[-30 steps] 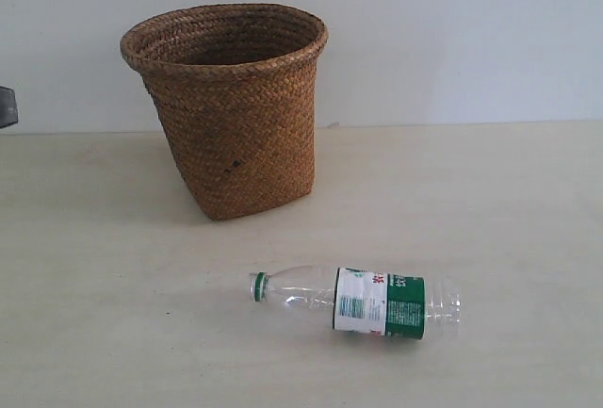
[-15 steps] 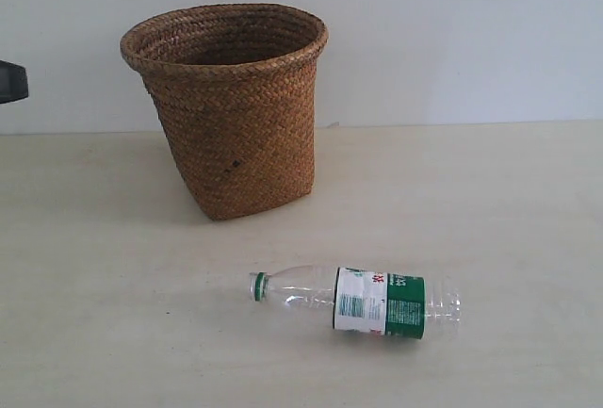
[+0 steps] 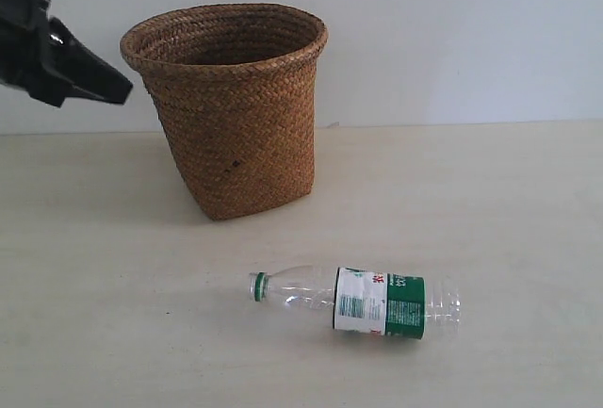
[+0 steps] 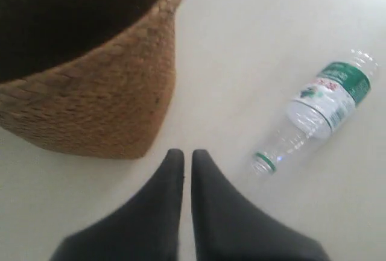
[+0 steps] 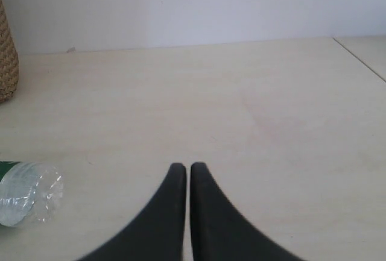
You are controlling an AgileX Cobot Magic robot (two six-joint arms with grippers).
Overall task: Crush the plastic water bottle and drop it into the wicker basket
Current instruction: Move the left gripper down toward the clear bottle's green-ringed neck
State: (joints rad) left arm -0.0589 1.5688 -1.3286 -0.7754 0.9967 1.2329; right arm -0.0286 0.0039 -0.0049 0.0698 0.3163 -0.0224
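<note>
On table (image 3: pixel 528 191): one bottle (image 3: pixel 377 302), one basket (image 3: pixel 231 106).

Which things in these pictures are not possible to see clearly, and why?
Floor of the wicker basket: exterior view, hidden by its own wall; left wrist view, too dark.
The plastic water bottle: right wrist view, cut off by the picture edge.
Text on the label: exterior view, too small.

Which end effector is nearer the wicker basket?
Left. The left end effector hangs beside the rim of the wicker basket; the right end effector is farther, seeing only its edge.
</note>
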